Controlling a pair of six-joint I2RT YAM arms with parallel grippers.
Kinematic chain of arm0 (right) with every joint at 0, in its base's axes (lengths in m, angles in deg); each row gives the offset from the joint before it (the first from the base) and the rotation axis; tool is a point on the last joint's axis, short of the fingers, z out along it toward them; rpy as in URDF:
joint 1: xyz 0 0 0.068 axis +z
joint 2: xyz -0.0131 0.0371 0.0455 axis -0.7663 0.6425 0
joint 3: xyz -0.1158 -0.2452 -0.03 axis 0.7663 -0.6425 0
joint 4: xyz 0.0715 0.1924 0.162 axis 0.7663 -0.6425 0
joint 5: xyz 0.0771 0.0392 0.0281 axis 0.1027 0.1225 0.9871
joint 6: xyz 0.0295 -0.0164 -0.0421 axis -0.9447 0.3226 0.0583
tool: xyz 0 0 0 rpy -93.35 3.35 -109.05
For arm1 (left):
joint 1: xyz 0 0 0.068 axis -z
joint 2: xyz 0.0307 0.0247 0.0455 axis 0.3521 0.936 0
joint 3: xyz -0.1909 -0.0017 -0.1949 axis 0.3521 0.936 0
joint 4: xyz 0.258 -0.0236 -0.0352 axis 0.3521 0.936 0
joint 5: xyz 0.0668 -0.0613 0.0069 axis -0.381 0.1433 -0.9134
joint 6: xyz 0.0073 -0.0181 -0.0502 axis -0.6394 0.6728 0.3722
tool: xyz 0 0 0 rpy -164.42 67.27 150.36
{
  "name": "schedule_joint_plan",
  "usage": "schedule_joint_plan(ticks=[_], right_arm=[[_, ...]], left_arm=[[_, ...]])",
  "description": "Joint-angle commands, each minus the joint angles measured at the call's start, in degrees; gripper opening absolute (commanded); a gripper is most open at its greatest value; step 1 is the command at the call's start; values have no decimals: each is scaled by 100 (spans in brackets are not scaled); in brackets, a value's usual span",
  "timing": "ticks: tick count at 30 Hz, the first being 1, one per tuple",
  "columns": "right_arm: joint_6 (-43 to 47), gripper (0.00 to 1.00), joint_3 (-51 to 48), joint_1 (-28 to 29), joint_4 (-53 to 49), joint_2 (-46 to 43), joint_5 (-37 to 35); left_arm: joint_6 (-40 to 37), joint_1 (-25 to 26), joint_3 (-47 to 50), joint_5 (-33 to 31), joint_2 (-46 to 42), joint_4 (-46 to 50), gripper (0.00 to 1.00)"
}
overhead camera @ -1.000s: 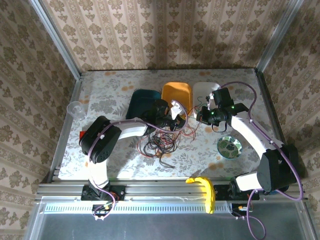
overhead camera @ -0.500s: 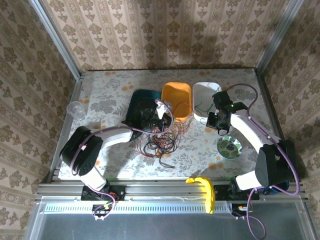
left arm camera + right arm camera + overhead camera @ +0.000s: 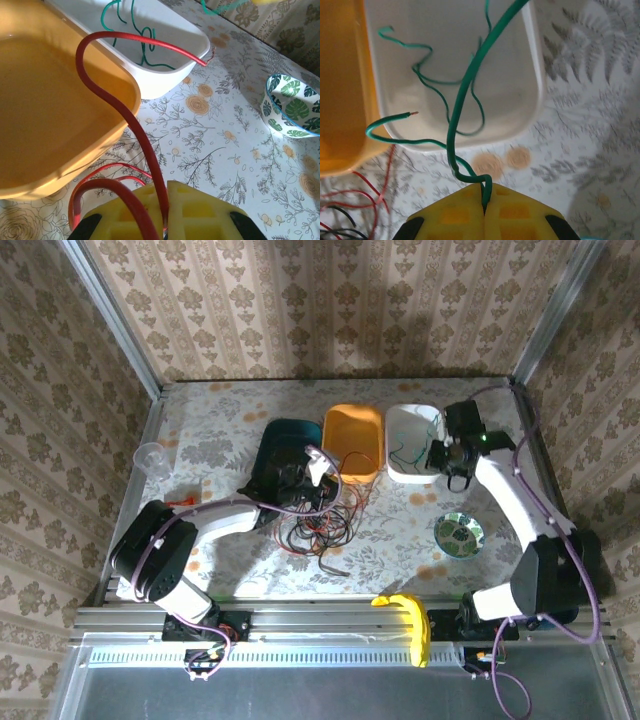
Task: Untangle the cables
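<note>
- left gripper [image 3: 166, 212] — yellow fingers pinched tight on a red cable [image 3: 107, 95]. It arcs up out of the jaws, past the corner of the orange tub [image 3: 65, 170], and its bare tip ends over the rim of the white tub [image 3: 165, 82]
- right gripper [image 3: 485, 207] is closed too, clamped on a green cable [image 3: 457, 105] that kinks just above the jaws and then runs up across the white tub
- more thin green wire lies loose inside the white tub
- from the top camera, the main tangle [image 3: 318, 525] of black and red cables sits on the flowery table [image 3: 220, 430], just in front of the orange tub and the teal bin [image 3: 280, 445] — the left gripper is over its far edge
- the right gripper is at the right side of the white tub, well apart from the tangle
- leaf-pattern bowl [image 3: 458, 532] is on the table near the right arm, and a clear cup [image 3: 150, 457] is way over on the left
</note>
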State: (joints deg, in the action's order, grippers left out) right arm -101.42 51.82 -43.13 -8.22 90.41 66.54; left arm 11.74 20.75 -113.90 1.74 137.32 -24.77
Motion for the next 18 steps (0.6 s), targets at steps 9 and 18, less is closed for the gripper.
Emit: schedule_joint_plan(ticks=[9,18], right_arm=[[646,33,2685,-13,-1082,2748,128],[496,46,1567,163,-196,1343,-66]], left_arm=[[-117,142,-121,-152,134,6,0],[-144,153,-178,-137,215,58,0]])
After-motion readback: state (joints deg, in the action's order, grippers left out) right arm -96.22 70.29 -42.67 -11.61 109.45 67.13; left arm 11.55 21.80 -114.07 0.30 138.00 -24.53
